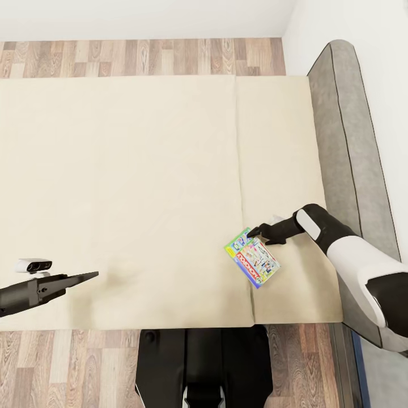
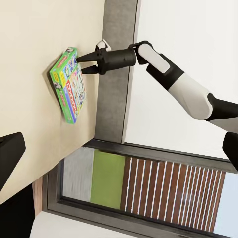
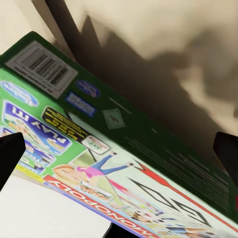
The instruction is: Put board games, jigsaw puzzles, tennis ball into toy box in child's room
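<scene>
Monopoly box (image 1: 253,258), green-edged, colourful lid, laid flat on bed (image 1: 124,192), right end effector (image 1: 253,232) spread at its edge, left end effector (image 1: 90,276) open.

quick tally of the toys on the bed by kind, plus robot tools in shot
Monopoly board game: 1
jigsaw puzzles: 0
tennis balls: 0
robot tools: 2, left tool and right tool
total: 3
</scene>
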You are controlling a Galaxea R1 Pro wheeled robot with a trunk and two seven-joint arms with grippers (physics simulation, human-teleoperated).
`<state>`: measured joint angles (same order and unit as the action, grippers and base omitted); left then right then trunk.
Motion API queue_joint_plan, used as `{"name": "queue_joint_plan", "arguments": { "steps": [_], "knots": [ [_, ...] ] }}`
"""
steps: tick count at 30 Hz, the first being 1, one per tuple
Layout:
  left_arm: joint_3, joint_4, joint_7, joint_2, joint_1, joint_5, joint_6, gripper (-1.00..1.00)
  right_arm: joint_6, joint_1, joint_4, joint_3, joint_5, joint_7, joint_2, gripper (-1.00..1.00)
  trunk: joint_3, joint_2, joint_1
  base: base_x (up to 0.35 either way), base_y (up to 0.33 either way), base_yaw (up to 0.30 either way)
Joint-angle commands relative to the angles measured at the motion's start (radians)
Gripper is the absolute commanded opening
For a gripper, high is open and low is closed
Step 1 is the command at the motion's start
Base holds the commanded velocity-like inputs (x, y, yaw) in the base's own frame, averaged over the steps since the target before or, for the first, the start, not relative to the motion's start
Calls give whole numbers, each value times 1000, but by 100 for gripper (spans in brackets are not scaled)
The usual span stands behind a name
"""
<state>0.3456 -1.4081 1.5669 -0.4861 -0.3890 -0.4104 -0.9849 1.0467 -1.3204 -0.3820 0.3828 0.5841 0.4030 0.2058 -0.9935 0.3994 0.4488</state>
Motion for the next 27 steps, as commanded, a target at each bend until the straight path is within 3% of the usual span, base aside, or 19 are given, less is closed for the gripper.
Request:
{"name": "queue_joint_plan", "arguments": {
  "steps": [1, 27],
  "knots": [
    [0, 0, 4, 0, -1, 1, -11, 100, 1, 1, 0, 2, 22, 14, -10, 100, -1, 1, 1, 0, 0, 0],
    [0, 0, 4, 0, -1, 1, -10, 100, 1, 1, 0, 2, 22, 14, -11, 100, 16, 1, 1, 0, 0, -3]
  ]
}}
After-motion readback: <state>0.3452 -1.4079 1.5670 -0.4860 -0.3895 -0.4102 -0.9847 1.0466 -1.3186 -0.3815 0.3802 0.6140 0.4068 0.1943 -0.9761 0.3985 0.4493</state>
